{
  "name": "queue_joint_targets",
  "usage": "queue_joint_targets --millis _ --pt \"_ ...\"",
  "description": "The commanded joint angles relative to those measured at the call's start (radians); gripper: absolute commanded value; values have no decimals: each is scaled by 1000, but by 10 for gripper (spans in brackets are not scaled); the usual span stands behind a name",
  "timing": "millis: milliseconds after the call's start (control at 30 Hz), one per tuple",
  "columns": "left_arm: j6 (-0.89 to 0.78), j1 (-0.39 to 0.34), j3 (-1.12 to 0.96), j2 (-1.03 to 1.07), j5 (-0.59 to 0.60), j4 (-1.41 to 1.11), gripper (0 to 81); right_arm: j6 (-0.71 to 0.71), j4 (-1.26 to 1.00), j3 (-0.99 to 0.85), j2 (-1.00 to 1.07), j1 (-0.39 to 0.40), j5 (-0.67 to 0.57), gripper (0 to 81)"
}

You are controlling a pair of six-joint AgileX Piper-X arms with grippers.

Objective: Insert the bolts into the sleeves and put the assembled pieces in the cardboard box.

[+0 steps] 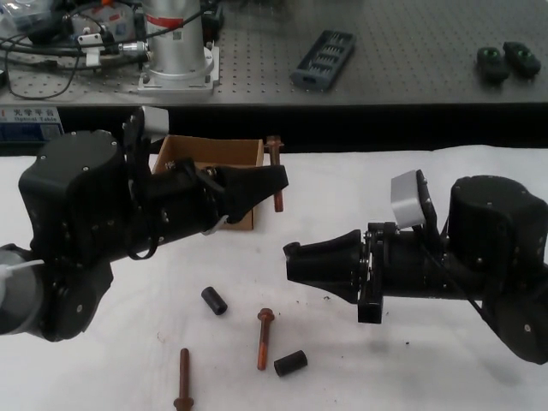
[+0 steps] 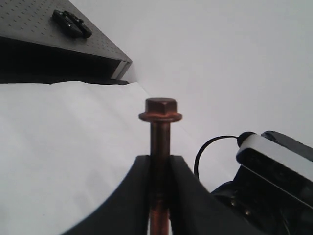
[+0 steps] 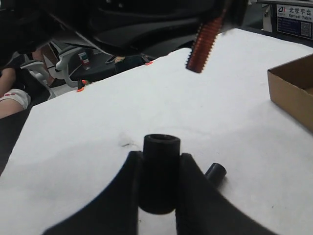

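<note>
Presently held: bolt point(image 2: 160, 131), by shank, in left end effector point(image 2: 160, 159), aloft near box point(image 1: 224, 152); sleeve point(image 3: 161, 146), mid-body, in right end effector point(image 3: 161, 158). Judged rigid, light, slick; best gripped across body. Loose on counter point(image 1: 385, 193): spares.

a grey perforated table point(image 1: 411, 51) runs across the far side. toward its left end a silver metal post point(image 1: 175, 38) stands on a base plate, with a tangle of cables point(image 1: 51, 38) just beside it, further left. near the table's middle lies a dark blue slotted rack point(image 1: 323, 58), set at a slant. at its right end sit two dark pieces point(image 1: 509, 62), close together. a blue and white label point(image 1: 30, 120) is fixed below the table's front edge, at the left. a white cloth point(image 1: 360, 188) spreads in front of the table.
</note>
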Motion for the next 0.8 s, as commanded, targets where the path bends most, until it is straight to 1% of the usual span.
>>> queue_joint_targets --millis 0,167,333,500,600,667,767 --pt "21 -3 -10 0 11 -16 6 114 -130 -3 23 2 38 51" --pt "34 -3 -10 0 22 -16 6 253 -291 -3 68 2 45 51" --pt "45 -3 -10 0 24 -16 6 354 -366 -3 98 8 55 51" --pt "45 -3 -10 0 24 -16 6 367 -378 -3 100 32 57 51" --pt "45 -3 -10 0 52 -16 6 367 -378 -3 100 44 62 51" --pt "44 -3 -10 0 78 -16 6 367 -378 -3 100 45 70 51" --pt "44 -3 -10 0 76 -16 6 367 -378 -5 100 45 85 51"
